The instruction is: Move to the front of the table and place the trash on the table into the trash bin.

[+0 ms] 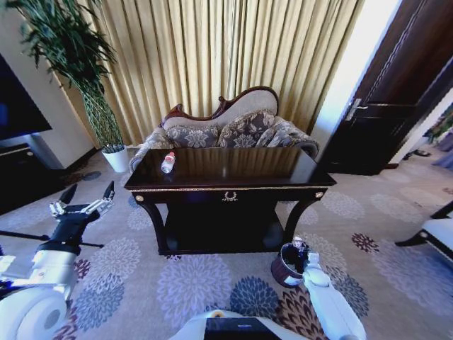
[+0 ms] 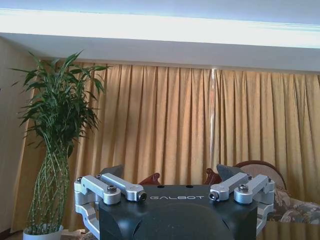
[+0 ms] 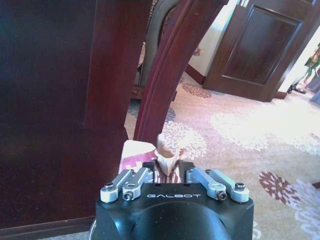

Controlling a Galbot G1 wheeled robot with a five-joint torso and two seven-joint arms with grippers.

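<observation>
Right gripper is reaching down over the trash bin, jaws clamping a crumpled wrapper; left gripper is hanging raised, jaws apart; bottle is lying on the counter.

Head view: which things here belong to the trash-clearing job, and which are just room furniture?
Part of the job:
- table
- bottle lying on the table's left end
- trash bin on the carpet by the table's right leg
- right gripper over the bin, holding a wrapper
- left gripper, raised and open, left of the table

Just there:
- sofa
- potted plant
- curtain
- door
</observation>
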